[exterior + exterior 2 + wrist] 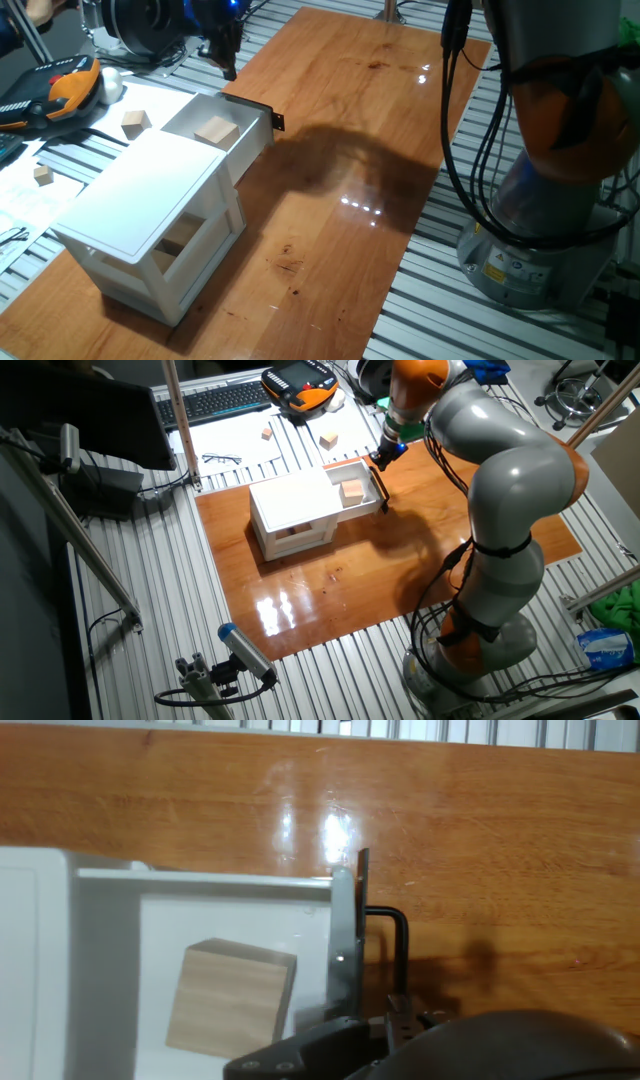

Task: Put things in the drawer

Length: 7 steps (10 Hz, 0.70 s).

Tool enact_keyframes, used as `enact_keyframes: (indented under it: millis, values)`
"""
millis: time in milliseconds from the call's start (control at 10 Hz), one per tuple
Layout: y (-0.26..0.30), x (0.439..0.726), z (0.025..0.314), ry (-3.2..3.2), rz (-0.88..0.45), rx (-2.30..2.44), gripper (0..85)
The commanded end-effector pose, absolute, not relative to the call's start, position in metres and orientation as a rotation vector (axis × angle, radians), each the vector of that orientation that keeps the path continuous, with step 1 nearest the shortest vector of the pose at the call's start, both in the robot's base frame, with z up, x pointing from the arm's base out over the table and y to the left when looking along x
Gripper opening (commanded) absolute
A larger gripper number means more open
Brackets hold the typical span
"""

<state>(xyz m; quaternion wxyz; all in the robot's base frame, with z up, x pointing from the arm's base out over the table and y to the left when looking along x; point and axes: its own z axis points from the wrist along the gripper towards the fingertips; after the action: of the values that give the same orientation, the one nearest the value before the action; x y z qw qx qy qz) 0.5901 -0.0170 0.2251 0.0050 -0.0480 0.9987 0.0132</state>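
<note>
The white cabinet [140,200] stands on the wooden board with its drawer [245,140] pulled open. One pale wooden cube [215,130] lies inside the drawer, also seen in the other fixed view [352,490] and the hand view [230,1000]. The drawer's black handle [388,945] points away from the cabinet. My gripper [228,66] hovers above and just beyond the handle end of the drawer, holding nothing that I can see. Its dark body fills the bottom of the hand view [420,1045], and the fingers' spacing is unclear. Two more cubes [135,122] [42,175] lie off the board.
The wooden board shows through the cabinet's open lower part. An orange and black pendant [60,85], papers and cables lie on the slatted metal table behind the cabinet. The arm's base [545,240] stands at the right of the wooden board [340,230].
</note>
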Motion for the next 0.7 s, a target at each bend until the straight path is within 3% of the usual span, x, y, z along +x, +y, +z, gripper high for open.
enact_keyframes:
  millis: [0, 600]
  values:
    - [-0.019, 0.589, 0.222, 3.126, 0.045, -0.142, 0.0]
    - [-0.024, 0.586, 0.206, 3.122, 0.047, -0.075, 0.0]
